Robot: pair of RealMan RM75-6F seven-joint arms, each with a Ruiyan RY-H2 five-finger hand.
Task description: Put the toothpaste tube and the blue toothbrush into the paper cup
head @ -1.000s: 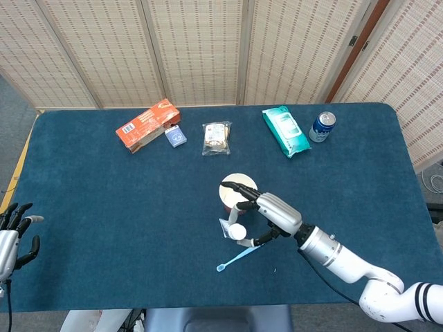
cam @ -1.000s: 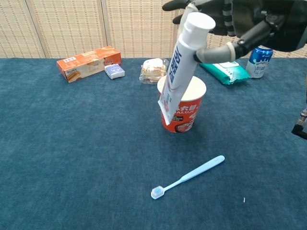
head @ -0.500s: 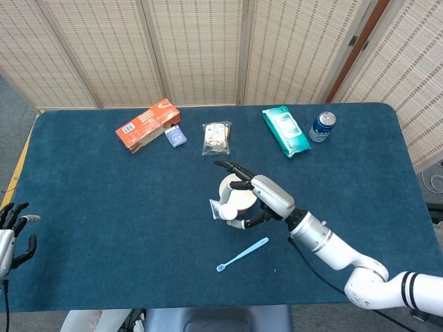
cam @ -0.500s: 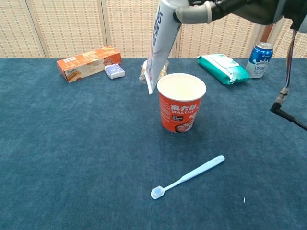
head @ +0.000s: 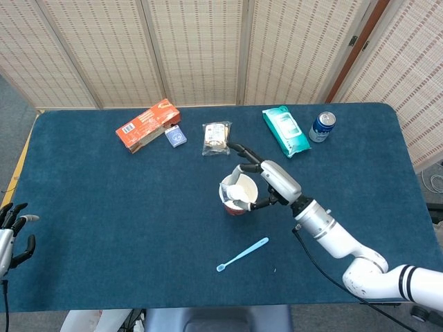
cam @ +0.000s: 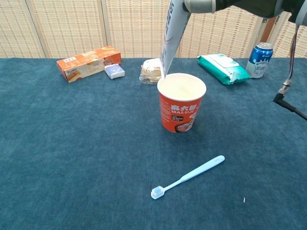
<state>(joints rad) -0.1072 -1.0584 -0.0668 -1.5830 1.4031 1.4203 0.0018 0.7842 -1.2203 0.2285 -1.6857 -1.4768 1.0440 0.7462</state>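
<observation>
Holding the toothpaste tube [cam: 172,36] in my right hand [head: 271,183], I have it hanging above the paper cup [cam: 181,103], cap end up in my grip and the flat crimped end pointing down. In the chest view that lower end sits just over the cup's far-left rim; whether it touches the rim I cannot tell. From the head view the white cap shows right over the cup's mouth, with my fingers wrapped around the tube's upper part and one finger stretched out past the cup toward the back of the table.

The cup stands upright near the middle of the blue table [head: 104,207]. The toothbrush [cam: 188,177] lies flat on the cloth in front of the cup, well apart from it, bristle head toward my near-left and handle angled up to the right.

My left hand [head: 14,232] rests at the table's near-left edge with fingers apart and nothing in them.

Along the far side lie an orange box [head: 147,125], a small blue-and-white pack [head: 175,136] just beside it, a wrapped snack [head: 217,137], a green wipes pack [head: 286,130] and a blue can [head: 322,126] standing upright.
</observation>
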